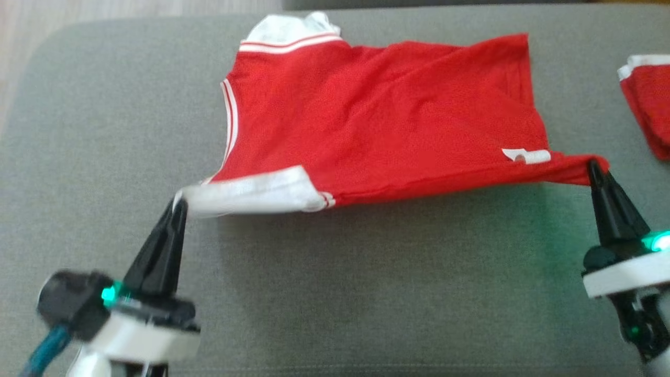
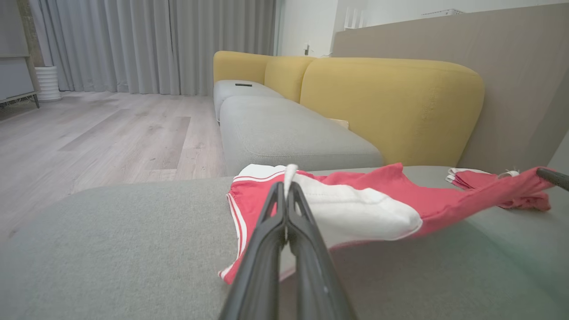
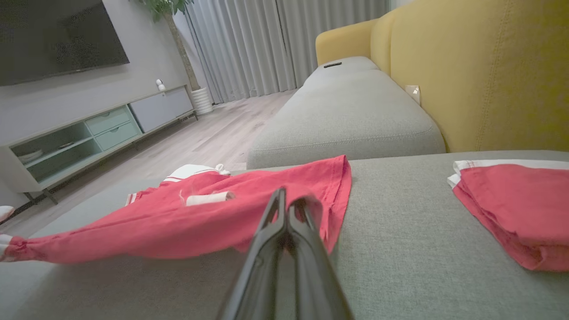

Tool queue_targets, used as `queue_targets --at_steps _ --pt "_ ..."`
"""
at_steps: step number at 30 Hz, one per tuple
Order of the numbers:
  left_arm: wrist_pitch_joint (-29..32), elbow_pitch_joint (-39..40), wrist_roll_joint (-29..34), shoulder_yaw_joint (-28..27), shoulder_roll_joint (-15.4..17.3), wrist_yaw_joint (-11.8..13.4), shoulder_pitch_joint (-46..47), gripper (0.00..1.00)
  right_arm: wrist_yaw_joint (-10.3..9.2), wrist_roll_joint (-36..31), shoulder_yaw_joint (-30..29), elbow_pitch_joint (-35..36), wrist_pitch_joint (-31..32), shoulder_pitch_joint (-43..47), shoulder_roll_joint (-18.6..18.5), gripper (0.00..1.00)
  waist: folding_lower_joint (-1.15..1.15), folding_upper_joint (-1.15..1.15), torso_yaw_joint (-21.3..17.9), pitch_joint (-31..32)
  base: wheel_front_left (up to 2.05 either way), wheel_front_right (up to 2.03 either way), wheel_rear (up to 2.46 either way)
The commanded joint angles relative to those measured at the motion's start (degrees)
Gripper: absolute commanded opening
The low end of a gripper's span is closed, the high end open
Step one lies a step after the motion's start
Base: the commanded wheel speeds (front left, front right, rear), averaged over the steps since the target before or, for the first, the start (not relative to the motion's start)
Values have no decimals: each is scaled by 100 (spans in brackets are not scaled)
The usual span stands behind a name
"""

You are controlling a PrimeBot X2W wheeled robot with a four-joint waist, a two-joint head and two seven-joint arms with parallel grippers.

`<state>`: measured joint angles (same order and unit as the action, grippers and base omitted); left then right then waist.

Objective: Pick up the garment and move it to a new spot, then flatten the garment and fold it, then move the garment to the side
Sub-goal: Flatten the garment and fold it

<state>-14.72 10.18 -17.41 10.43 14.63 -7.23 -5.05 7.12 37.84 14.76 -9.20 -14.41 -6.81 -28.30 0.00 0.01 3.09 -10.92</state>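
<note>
Folded red cloth (image 1: 649,107) on grey seat (image 1: 366,293); yellow backrest (image 2: 391,106)

Left gripper (image 1: 178,203) and right gripper (image 1: 594,167) are both pinched closed, fingers angled forward, held wide apart.

Matt red cloth garment (image 1: 377,120), coarse grey woven cushion (image 1: 366,293)

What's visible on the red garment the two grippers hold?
The red garment looks like a thin knit sports piece with white bands, red-and-white stripe trim and a small white tag near its right corner. Its near edge is lifted and stretched taut between the left gripper, fingers shut on a white-banded corner, and the right gripper, shut on a red corner. The wrinkled far part lies on the grey cushion.
</note>
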Motion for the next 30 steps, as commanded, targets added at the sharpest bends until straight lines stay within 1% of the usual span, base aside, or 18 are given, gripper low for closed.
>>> queue_targets --at_steps 1,6,10,12,14,15,16,17,18,19,22,25,26,30 --pt "-28 86 -18 -173 31 19 494 0 36 4 3 62 35 -204 -31 0 0 -1 -25 -143 0 0 0" --pt "-28 -722 134 -14 -53 5 1607 0 36 -178 44 -540 87 -869 274 0 0 -1 -25 -497 0 0 0" --pt "-28 -1431 439 90 -67 -4 2520 0 36 -374 185 -1134 85 -1497 461 0 0 -1 -29 -768 0 0 0" --pt "-28 -1703 579 99 -85 -7 2888 0 36 -438 267 -1388 69 -1785 527 4 0 -1 -38 -896 0 0 0" --pt "-28 -1913 747 62 -101 -4 3174 0 36 -497 349 -1620 44 -2036 579 12 0 -1 -48 -995 0 0 0" --pt "-28 -2015 814 46 -119 -4 3277 0 36 -508 375 -1731 31 -2139 608 18 0 -1 -51 -1033 0 0 0" --pt "-28 -2125 838 25 -156 -5 3356 0 36 -520 403 -1833 18 -2229 634 30 0 -1 -54 -1060 0 0 0" --pt "-28 -2237 853 13 -192 -6 3411 33 36 -530 432 -1920 5 -2299 653 49 0 -1 -54 -1076 0 0 0" --pt "-28 -2349 852 12 -230 -8 3445 80 36 -534 461 -1994 -7 -2352 671 95 0 -1 -56 -1086 0 0 0" --pt "-28 -2409 861 9 -264 -9 3471 100 36 -535 483 -2053 -18 -2387 686 100 0 -1 -59 -1088 0 0 0" --pt "-28 -2469 856 -26 -367 -12 3337 100 36 -522 466 -2095 -44 -2357 703 100 0 -1 -63 -1025 0 0 0" --pt "-28 -2430 794 -155 -483 48 2926 100 36 -559 302 -1910 -54 -2144 702 100 0 -1 -76 -898 0 0 0" --pt "-28 -2430 794 -155 -483 48 2926 100 36 -559 302 -1910 -54 -2144 702 100 0 -1 -76 -898 0 0 0" --pt "-28 -2498 549 -355 -696 141 2178 100 36 -651 -6 -1433 -57 -1672 799 100 0 -1 -98 -767 0 0 0"
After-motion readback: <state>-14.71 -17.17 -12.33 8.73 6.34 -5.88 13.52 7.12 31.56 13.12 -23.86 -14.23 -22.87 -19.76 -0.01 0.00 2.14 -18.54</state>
